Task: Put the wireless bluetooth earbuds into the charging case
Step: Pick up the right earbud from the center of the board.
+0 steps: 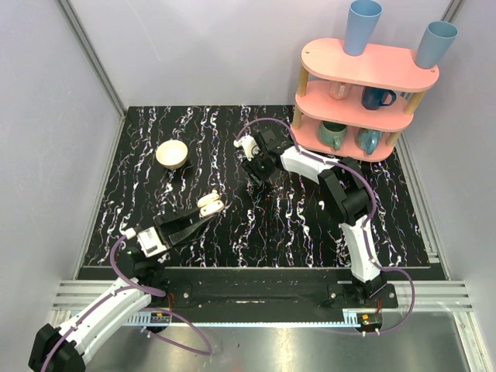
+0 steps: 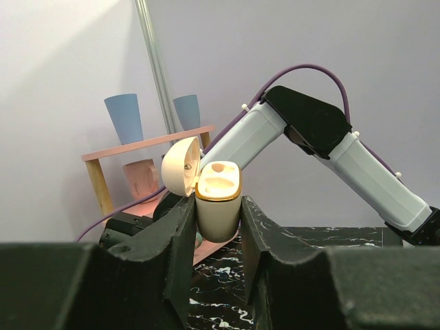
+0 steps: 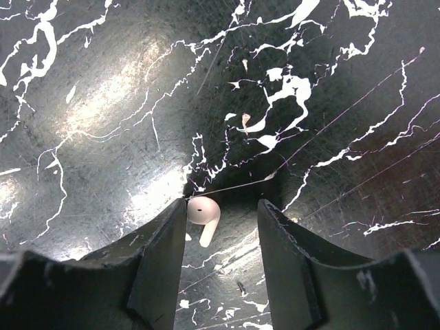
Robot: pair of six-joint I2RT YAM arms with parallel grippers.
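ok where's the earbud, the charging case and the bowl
earbud (image 3: pixel 203 210): right wrist view, its rounded head
charging case (image 2: pixel 218 216): left wrist view, front of its body
bowl (image 1: pixel 172 153): top view, bare inside

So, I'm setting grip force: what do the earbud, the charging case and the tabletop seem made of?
The earbud: smooth pale plastic, by its soft sheen. The charging case: cream hard plastic, probably, with a gold-looking rim. The tabletop: glossy, scratched black marble-pattern sheet, perhaps laminate.
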